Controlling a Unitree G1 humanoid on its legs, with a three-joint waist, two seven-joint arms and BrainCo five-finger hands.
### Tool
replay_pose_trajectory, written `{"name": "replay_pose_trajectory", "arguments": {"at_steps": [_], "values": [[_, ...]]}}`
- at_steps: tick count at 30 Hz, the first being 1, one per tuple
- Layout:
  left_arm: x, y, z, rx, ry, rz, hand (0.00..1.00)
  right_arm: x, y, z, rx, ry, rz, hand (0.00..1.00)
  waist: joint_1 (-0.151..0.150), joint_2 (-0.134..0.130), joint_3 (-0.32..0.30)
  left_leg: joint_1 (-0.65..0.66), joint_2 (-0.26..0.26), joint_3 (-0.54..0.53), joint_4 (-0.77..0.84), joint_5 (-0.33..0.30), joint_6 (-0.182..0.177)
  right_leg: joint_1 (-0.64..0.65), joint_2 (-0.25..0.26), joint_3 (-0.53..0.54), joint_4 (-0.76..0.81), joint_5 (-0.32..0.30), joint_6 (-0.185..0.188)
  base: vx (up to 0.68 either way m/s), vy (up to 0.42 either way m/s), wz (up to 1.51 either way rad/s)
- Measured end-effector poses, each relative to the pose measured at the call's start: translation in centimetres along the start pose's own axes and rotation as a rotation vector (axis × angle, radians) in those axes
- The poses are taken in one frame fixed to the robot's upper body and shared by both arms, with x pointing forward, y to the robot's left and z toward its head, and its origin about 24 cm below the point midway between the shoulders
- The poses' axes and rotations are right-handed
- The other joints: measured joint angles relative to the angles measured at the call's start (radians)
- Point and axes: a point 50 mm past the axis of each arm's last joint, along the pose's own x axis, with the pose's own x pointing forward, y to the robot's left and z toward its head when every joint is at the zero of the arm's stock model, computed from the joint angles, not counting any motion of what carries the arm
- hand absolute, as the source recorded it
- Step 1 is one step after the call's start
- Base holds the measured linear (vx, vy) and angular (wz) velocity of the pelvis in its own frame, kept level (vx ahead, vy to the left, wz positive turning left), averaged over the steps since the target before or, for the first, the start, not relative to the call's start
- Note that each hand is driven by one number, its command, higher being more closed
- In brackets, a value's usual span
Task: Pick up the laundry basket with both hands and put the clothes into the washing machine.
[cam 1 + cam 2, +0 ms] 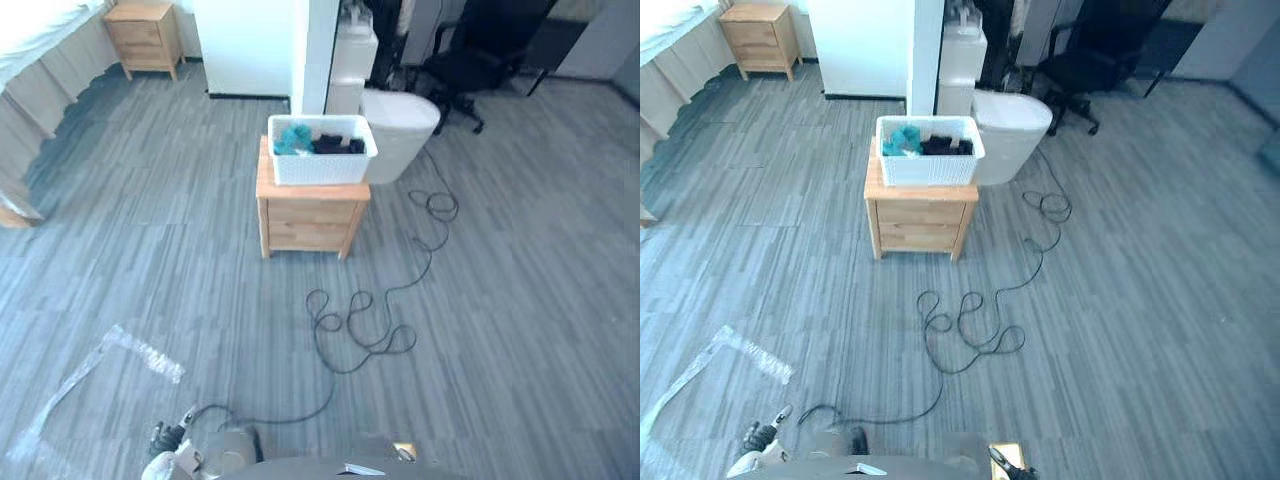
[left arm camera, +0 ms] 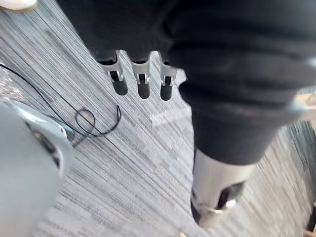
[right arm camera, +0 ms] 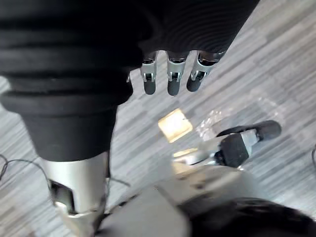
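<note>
The laundry basket point(image 1: 320, 168) sits on a wooden cabinet point(image 1: 308, 215), well apart from the left hand point(image 2: 142, 85) and right hand point(image 3: 170, 81). Both hands hang with fingers relaxed, holding nothing.

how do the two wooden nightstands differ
The near nightstand carries the white laundry basket with clothes; the far nightstand has a bare top. The near one stands mid-room, the far one beside the bed. Both are light wood with drawers.
</note>
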Motion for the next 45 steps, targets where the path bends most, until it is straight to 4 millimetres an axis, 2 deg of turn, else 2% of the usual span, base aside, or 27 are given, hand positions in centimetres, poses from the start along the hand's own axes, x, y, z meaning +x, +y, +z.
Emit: {"name": "replay_pose_trajectory", "arguments": {"at_steps": [2,4,5,7,9,10,11,13,15,16,17,19,21,23,26,27,29,32,33,35,36,37,38,42,43,44,45], "values": [[0.0,-0.4,-0.1,0.019,0.001,-0.015,0.00,0.0,0.2,-0.1,-0.016,-0.002,0.007,0.00,-0.001,0.003,-0.002,0.098,0.004,-0.002,-0.077,-0.001,-0.002,-0.035,-0.001,-0.071,0.017,-0.023,-0.002,0.46,0.017,0.22],[0.1,-1.4,0.2,0.008,-0.007,-0.038,0.00,0.1,0.5,1.0,-0.021,-0.036,0.019,0.00,-0.012,0.009,0.000,0.185,0.016,0.006,-0.154,-0.002,-0.008,-0.117,0.003,-0.168,-0.104,-0.060,0.010,0.52,-0.049,0.08],[0.1,-1.6,0.2,0.007,-0.006,-0.043,0.00,0.2,0.6,1.4,-0.035,-0.043,0.022,0.00,-0.015,0.021,0.008,0.234,0.037,0.022,-0.189,-0.002,-0.014,-0.138,0.031,-0.229,-0.267,-0.072,0.008,0.63,-0.142,-0.09],[0.1,-1.9,0.3,0.012,-0.006,-0.052,0.00,0.1,0.9,1.6,-0.067,-0.053,0.035,0.00,-0.025,0.026,0.011,0.277,0.057,0.053,-0.217,-0.001,-0.016,-0.134,0.074,-0.293,-0.583,-0.024,0.004,0.51,-0.154,-0.03],[0.0,-2.5,0.1,0.045,-0.005,-0.070,0.00,0.1,1.2,2.4,-0.095,-0.086,0.047,0.00,-0.040,0.028,0.011,0.331,0.058,0.079,-0.255,-0.021,-0.048,-0.129,0.098,-0.287,-0.883,0.106,0.010,0.54,-0.253,0.14],[-0.1,-2.9,-0.4,0.043,0.012,-0.073,0.00,0.2,0.9,3.7,-0.121,-0.135,0.044,0.00,-0.046,0.053,0.013,0.374,0.082,0.094,-0.277,-0.034,-0.073,-0.130,0.137,-0.283,-0.865,0.194,-0.040,0.54,-0.245,-0.16],[-0.3,-3.1,-0.8,0.029,0.025,-0.073,0.00,0.1,0.8,4.6,-0.124,-0.171,0.040,0.00,-0.039,0.070,0.014,0.384,0.094,0.109,-0.272,-0.028,-0.073,-0.141,0.152,-0.276,-0.832,0.177,-0.048,0.47,-0.242,-0.64],[-0.4,-3.1,-1.5,0.002,0.047,-0.052,0.00,-0.6,1.7,6.1,-0.166,-0.270,0.070,0.00,-0.049,0.076,0.012,0.340,0.148,0.127,-0.109,-0.008,-0.056,-0.154,0.178,-0.275,-0.761,0.129,-0.073,0.39,-0.315,-0.71],[-0.4,-3.0,-1.4,-0.033,0.047,-0.036,0.00,-1.2,2.4,7.0,-0.146,-0.339,0.079,0.00,-0.061,0.093,0.013,0.218,0.246,0.082,0.208,0.044,-0.033,-0.108,0.233,-0.318,-0.774,0.073,-0.076,0.44,-0.397,-0.56],[-0.5,-3.4,-1.5,-0.073,0.054,-0.035,0.00,-1.7,3.1,7.8,-0.151,-0.383,0.082,0.00,-0.050,0.130,0.019,0.112,0.330,0.022,0.427,0.200,-0.019,-0.070,0.261,-0.363,-0.740,-0.003,-0.082,0.51,-0.204,-0.75],[-0.3,-3.5,-0.6,-0.082,0.025,-0.043,0.00,-2.2,3.9,8.0,-0.185,-0.423,0.092,0.00,-0.034,0.107,0.014,0.033,0.366,-0.007,0.653,0.289,-0.038,-0.055,0.252,-0.318,-0.667,-0.045,-0.103,0.53,-0.145,-0.94],[-0.3,-4.0,-0.1,-0.082,0.011,-0.055,0.00,-2.5,5.3,7.9,-0.225,-0.434,0.117,0.00,-0.007,0.125,0.027,-0.100,0.400,-0.076,0.920,0.239,-0.035,0.003,0.308,-0.291,-0.675,-0.079,-0.116,0.42,-0.120,-0.79],[-0.3,-4.9,0.5,-0.043,-0.015,-0.089,0.00,-2.8,6.1,8.0,-0.242,-0.443,0.135,0.00,-0.013,0.106,0.030,-0.202,0.387,-0.054,0.953,0.171,-0.027,0.095,0.323,-0.287,-0.776,-0.068,-0.095,0.37,-0.154,-0.10],[-0.6,-6.1,1.2,-0.003,-0.054,-0.143,0.00,-2.6,6.3,7.2,-0.265,-0.412,0.143,0.00,-0.009,0.083,0.019,-0.255,0.376,0.035,0.844,0.116,-0.023,0.181,0.322,-0.286,-0.886,-0.039,-0.075,0.35,-0.157,0.15],[-1.1,-7.7,0.9,0.089,-0.064,-0.247,0.00,-2.4,6.3,7.3,-0.302,-0.404,0.147,0.00,-0.006,0.076,0.020,-0.256,0.294,0.122,0.398,0.085,-0.040,0.262,0.319,-0.280,-0.983,-0.012,-0.070,0.33,-0.054,-0.02],[-1.1,-8.0,1.1,0.097,-0.068,-0.268,0.00,-2.2,6.5,7.4,-0.318,-0.395,0.148,0.00,0.000,0.077,0.020,-0.223,0.235,0.105,0.114,0.101,-0.070,0.269,0.321,-0.257,-0.995,-0.014,-0.061,0.34,0.062,-0.41],[-1.0,-7.6,0.9,0.082,-0.062,-0.252,0.00,-2.2,6.6,7.5,-0.330,-0.404,0.145,0.00,0.015,0.080,0.019,-0.208,0.178,0.027,-0.059,0.132,-0.092,0.268,0.320,-0.213,-0.990,-0.025,-0.039,0.29,0.122,-0.63],[-1.0,-6.8,0.0,0.061,-0.027,-0.203,0.00,-2.0,5.6,6.8,-0.321,-0.382,0.115,0.00,0.022,0.111,0.015,-0.172,0.151,-0.013,-0.067,0.182,-0.062,0.269,0.319,-0.148,-0.929,-0.078,0.012,0.26,0.267,-0.63],[-0.8,-6.6,0.1,0.053,-0.022,-0.181,0.00,-1.9,5.6,6.5,-0.305,-0.369,0.104,0.00,0.020,0.099,0.016,-0.156,0.128,0.006,-0.046,0.187,-0.065,0.260,0.282,-0.117,-0.864,-0.123,0.033,0.26,0.326,-0.47],[-0.4,-5.4,0.5,0.028,-0.032,-0.127,0.00,-1.7,5.3,5.4,-0.304,-0.329,0.082,0.00,0.030,0.053,0.012,-0.109,0.072,0.081,-0.039,0.101,-0.055,0.224,0.200,-0.046,-0.724,-0.173,0.079,0.25,0.294,-0.67],[-0.3,-5.1,0.6,0.033,-0.032,-0.116,0.00,-1.7,5.3,5.5,-0.301,-0.331,0.078,0.00,0.029,0.045,0.017,-0.095,0.061,0.101,-0.036,0.086,-0.045,0.181,0.177,-0.021,-0.626,-0.169,0.073,0.18,0.228,-0.56],[-0.2,-4.6,0.6,0.052,-0.028,-0.100,0.00,-1.7,5.5,6.2,-0.299,-0.353,0.073,0.00,0.014,0.047,0.022,-0.064,0.045,0.109,-0.038,0.064,-0.031,0.097,0.133,-0.009,-0.448,-0.116,0.019,0.22,0.217,-0.21],[-0.1,-3.9,0.4,0.066,-0.013,-0.080,0.00,-1.8,5.5,6.5,-0.284,-0.360,0.072,0.00,0.002,0.061,0.035,-0.030,0.041,0.114,-0.041,0.057,-0.020,0.061,0.105,-0.023,-0.368,-0.127,0.025,0.23,0.212,-0.10],[-0.1,-2.2,-0.2,0.063,0.009,-0.020,0.00,-1.6,5.5,6.1,-0.313,-0.345,0.077,0.00,0.001,0.050,0.028,0.045,0.041,0.121,-0.109,0.056,-0.020,0.051,0.131,-0.045,-0.605,-0.167,0.045,0.21,0.098,0.06],[-0.1,-1.7,-0.3,0.065,0.011,-0.005,0.00,-1.7,5.7,6.0,-0.326,-0.348,0.086,0.00,-0.003,0.041,0.022,0.048,0.034,0.113,-0.120,0.055,-0.028,0.053,0.167,0.032,-0.760,-0.114,0.042,0.18,-0.011,0.22],[-0.1,-1.5,-0.3,0.066,0.011,0.001,0.00,-1.7,5.7,5.9,-0.327,-0.345,0.086,0.00,-0.008,0.036,0.020,0.049,0.029,0.104,-0.123,0.053,-0.032,0.056,0.169,0.045,-0.793,-0.069,0.012,0.25,-0.070,0.37],[-0.2,-1.7,-0.5,0.064,0.021,0.002,0.00,-1.8,5.8,5.9,-0.325,-0.346,0.088,0.00,-0.014,0.041,0.017,0.060,0.037,0.089,-0.129,0.057,-0.044,0.077,0.175,0.026,-0.814,-0.031,0.016,0.18,-0.076,0.29]]}}
